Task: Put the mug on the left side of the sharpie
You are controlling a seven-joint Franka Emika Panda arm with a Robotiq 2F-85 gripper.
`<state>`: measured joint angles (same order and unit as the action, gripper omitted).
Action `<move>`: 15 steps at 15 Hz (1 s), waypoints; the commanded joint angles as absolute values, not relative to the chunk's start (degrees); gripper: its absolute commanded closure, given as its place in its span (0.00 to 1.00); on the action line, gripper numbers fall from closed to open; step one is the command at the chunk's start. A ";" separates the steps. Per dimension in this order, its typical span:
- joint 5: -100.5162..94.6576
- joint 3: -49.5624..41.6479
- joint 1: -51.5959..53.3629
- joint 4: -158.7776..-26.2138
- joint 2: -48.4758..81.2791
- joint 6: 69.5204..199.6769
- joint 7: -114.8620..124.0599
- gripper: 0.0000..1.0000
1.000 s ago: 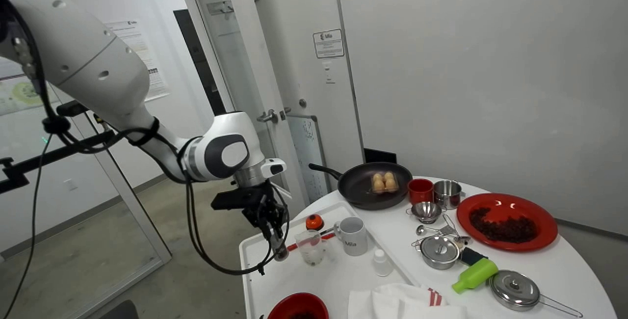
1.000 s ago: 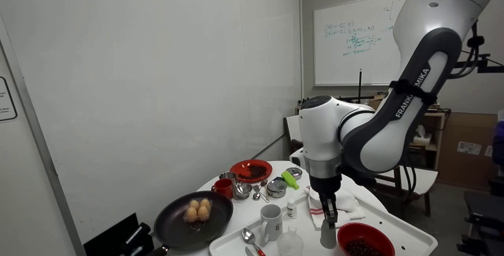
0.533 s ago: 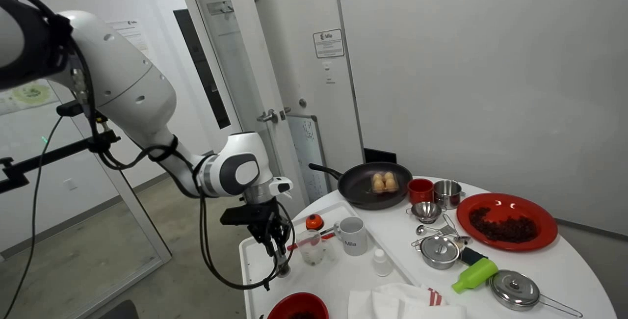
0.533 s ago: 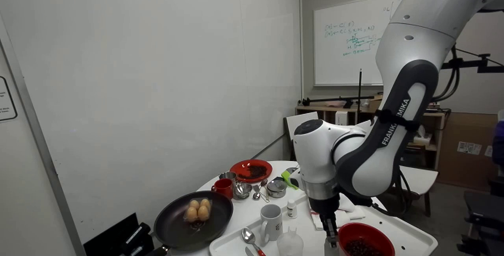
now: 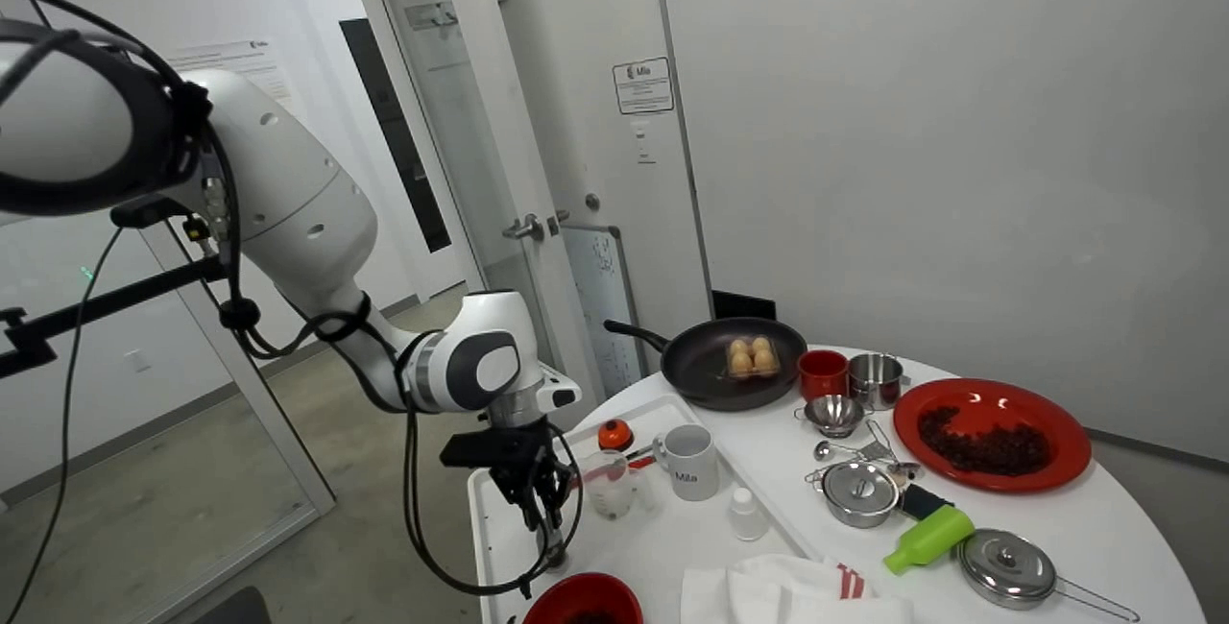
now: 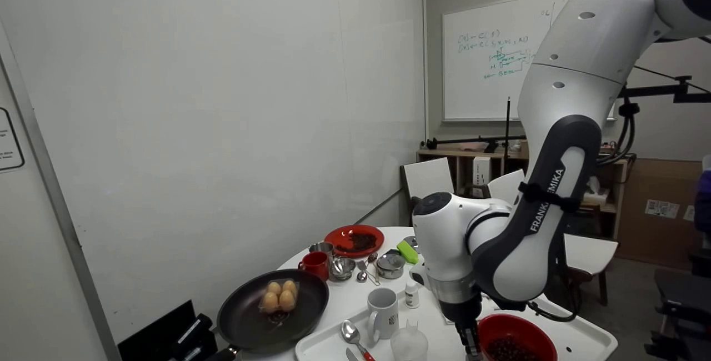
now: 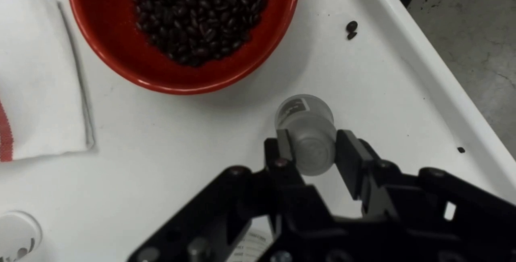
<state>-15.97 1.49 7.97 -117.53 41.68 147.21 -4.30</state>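
Near the red bowl, holds a grey bottle by its top in the partly closed claw, probably for placing upright; leaves the mug untouched.

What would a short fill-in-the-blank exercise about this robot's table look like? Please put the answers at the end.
1. The small container held by the gripper is coloured ____.
2. Near it, dark beans lie in a bowl coloured ____.
3. In the black frying pan, ____ eggs can be seen.
4. The mug stands upright on a rimmed white ____.
Missing words: grey; red; four; tray.
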 commanded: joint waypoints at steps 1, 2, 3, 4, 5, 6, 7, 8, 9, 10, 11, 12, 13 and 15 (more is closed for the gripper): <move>-15.87 0.88 8.74 -114.88 44.93 146.52 -4.21 0.89; -15.84 0.84 8.78 -114.66 45.41 146.69 -4.11 0.89; -15.82 0.63 8.95 -114.47 45.86 147.15 -3.59 0.89; -16.01 0.26 9.29 -114.25 46.24 147.39 -3.04 0.89; -16.13 -0.09 9.61 -114.02 46.51 147.58 -2.45 0.89; -16.02 -0.23 9.69 -113.79 46.73 147.56 -2.09 0.89; -15.78 -0.30 9.69 -113.52 46.86 147.26 -1.80 0.80; -15.71 -0.46 9.85 -113.42 46.89 147.12 -1.45 0.43; -15.65 -0.39 9.73 -113.30 46.89 147.00 -1.59 0.42; -15.65 -0.44 9.76 -113.17 46.94 146.94 -1.50 0.36; -15.60 -0.43 9.68 -113.14 46.91 146.92 -1.52 0.28; -15.51 -0.34 9.56 -113.12 46.88 146.90 -1.58 0.22; -15.51 -0.37 9.56 -113.13 46.82 146.87 -1.55 0.14; -14.98 -0.12 8.95 -113.41 46.13 147.06 -1.64 0.02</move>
<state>-15.86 0.29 8.67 -114.26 46.15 147.28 -2.35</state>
